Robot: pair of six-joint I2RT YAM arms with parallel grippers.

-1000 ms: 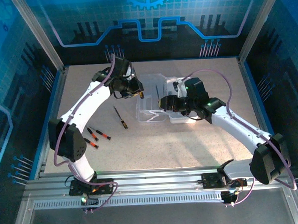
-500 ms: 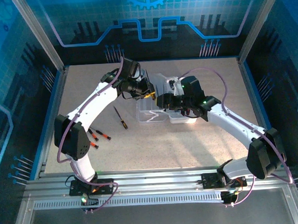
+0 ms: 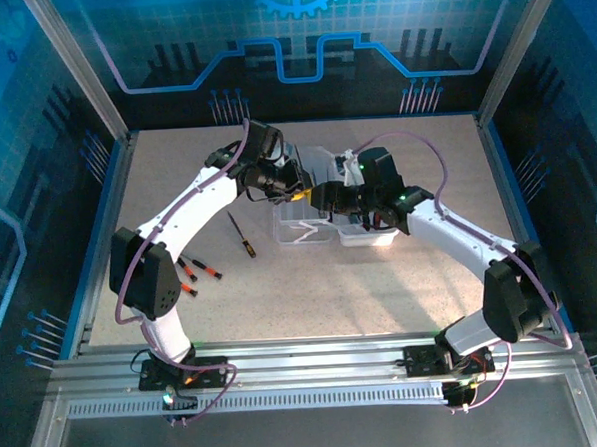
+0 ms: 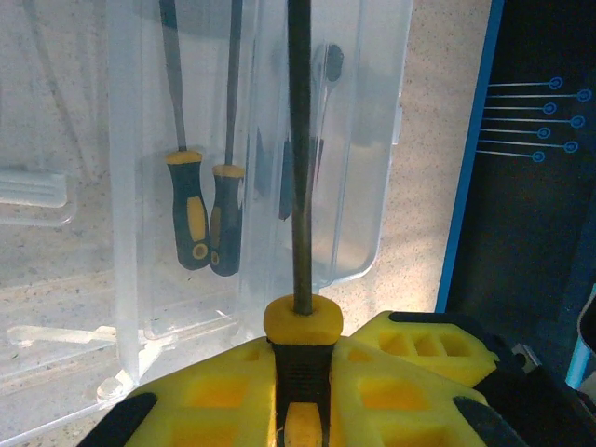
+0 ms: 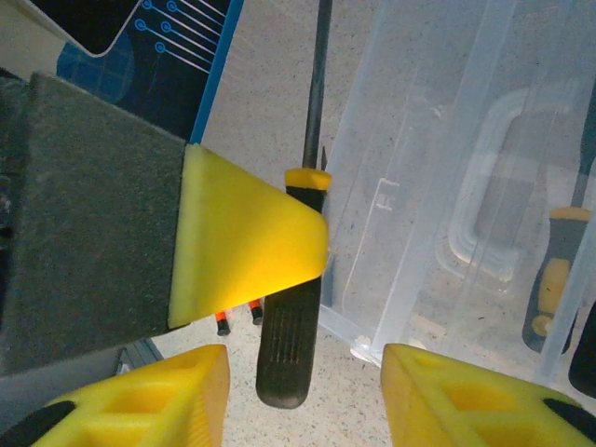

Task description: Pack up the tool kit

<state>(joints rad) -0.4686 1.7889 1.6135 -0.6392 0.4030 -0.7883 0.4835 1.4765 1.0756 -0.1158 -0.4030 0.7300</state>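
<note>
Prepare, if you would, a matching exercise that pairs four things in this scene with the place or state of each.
Things:
1. left claw
2. right claw
3. pair of yellow-and-dark screwdrivers
4. lone dark screwdriver

Places or states:
A. lying on the table
B. open
C. inside the clear case
D. shut on a yellow-collared screwdriver

Pairs: 1-D, 2-B, 3-C, 4-A.

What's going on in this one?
The left gripper is shut on a black-handled screwdriver, its shaft pointing over the open clear case, which already holds two screwdrivers and a ratchet. The right gripper is open, the handle's butt between its fingers, not gripping. More small tools lie loose on the table.
</note>
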